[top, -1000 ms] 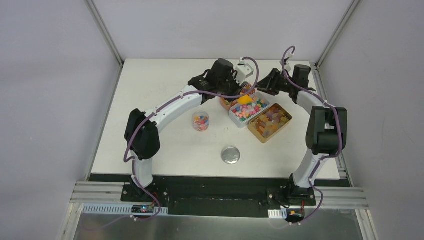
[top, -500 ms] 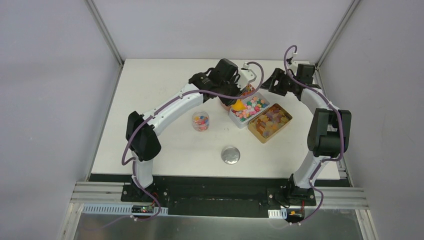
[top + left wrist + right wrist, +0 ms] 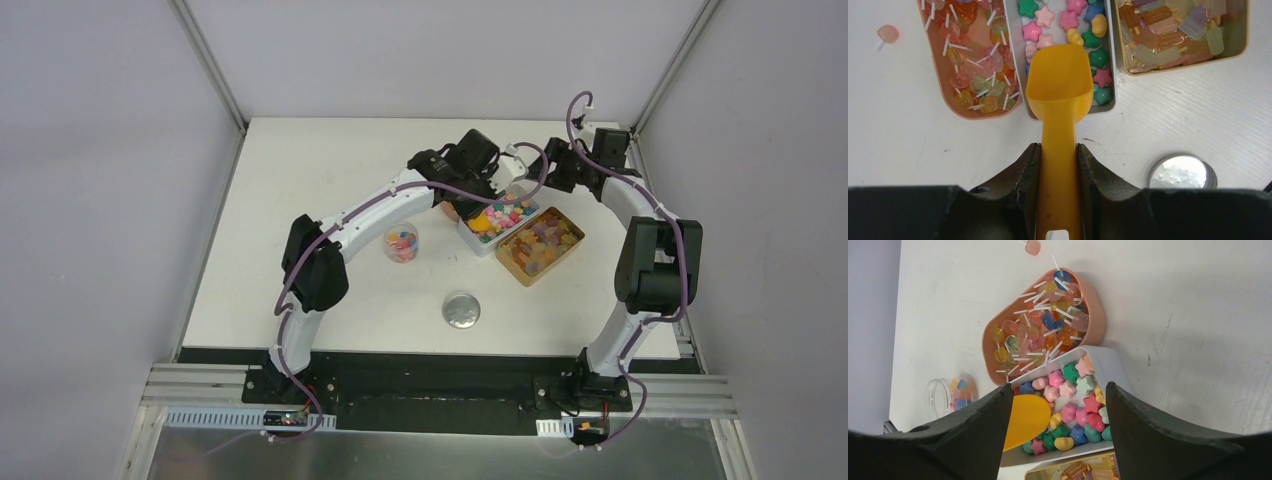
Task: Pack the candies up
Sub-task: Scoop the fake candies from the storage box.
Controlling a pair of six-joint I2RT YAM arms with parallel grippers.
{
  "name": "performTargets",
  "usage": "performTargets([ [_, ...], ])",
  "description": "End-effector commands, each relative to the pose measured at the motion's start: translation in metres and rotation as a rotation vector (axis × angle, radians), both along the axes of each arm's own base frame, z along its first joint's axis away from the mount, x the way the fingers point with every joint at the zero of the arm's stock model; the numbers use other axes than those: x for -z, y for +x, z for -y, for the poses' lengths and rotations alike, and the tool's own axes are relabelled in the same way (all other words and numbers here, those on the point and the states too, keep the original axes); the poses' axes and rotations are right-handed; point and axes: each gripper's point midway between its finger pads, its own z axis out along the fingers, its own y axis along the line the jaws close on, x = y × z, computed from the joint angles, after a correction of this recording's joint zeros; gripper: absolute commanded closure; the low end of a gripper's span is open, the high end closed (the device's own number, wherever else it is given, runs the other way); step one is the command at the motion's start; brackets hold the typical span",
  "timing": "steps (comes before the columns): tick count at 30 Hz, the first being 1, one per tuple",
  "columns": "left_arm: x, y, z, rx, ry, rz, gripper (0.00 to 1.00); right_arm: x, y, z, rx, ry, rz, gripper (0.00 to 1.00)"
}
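Candies: I see candies [image 3: 1040,31] heaped in three open trays set side by side towards the far right of the table [image 3: 300,200], and more in a clear jar [image 3: 401,243] standing apart to their left
Peach tray: the peach tray [image 3: 1098,317] holds translucent round lollipops [image 3: 970,55] in orange, pink and yellow, on short white sticks
White tray: the white tray [image 3: 1113,365], the middle one, holds opaque stars and beans in pink, green, blue and yellow
Gold tray: the gold tray [image 3: 1232,42] holds amber and pale gummies [image 3: 1153,37] shaped like ice lollies
Loose piece: one loose lollipop [image 3: 887,34] lies on the table just beyond the peach tray
Left gripper: my left gripper [image 3: 1059,155] is clamped on the handle of the orange scoop [image 3: 1059,87]; the scoop's bowl sits over the end of the white tray nearest the jar, and I cannot tell whether it touches the sweets
Right gripper: my right gripper [image 3: 1058,386] hangs above the white tray, its fingers [image 3: 1158,440] spread wide with nothing gripped
Top view only: both arms meet over the trays and the left arm hides most of the peach tray; the jar and the round silver lid [image 3: 461,310] show together, the lid flat on the table nearer the bases
Left wrist only: the grip on the handle, the candy shapes in all three trays, and the lid at the lower right
Right wrist only: the scoop's bowl seen from the far side, and the jar at the left edge, near the peach tray
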Motion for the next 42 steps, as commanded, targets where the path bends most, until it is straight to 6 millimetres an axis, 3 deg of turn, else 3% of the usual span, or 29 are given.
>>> performTargets([
  [1, -0.003, 0.015, 0.004, -0.013, 0.029, 0.064, 1.0, -0.006, 0.009, 0.005, 0.007, -0.032, 0.044, 0.29],
  [5, 0.013, 0.015, 0.009, -0.006, 0.044, 0.047, 1.0, 0.005, 0.01, 0.007, 0.01, -0.04, 0.026, 0.29],
  [20, 0.036, 0.023, 0.016, -0.036, -0.008, 0.079, 1.0, 0.042, 0.011, 0.008, -0.002, -0.038, -0.05, 0.38],
  [27, 0.038, 0.028, 0.016, -0.076, -0.039, 0.107, 1.0, 0.049, 0.008, 0.003, -0.02, -0.017, -0.073, 0.46],
  [42, 0.044, 0.032, 0.016, -0.118, -0.082, 0.136, 1.0, 0.055, 0.007, 0.002, -0.024, -0.011, -0.095, 0.5],
])
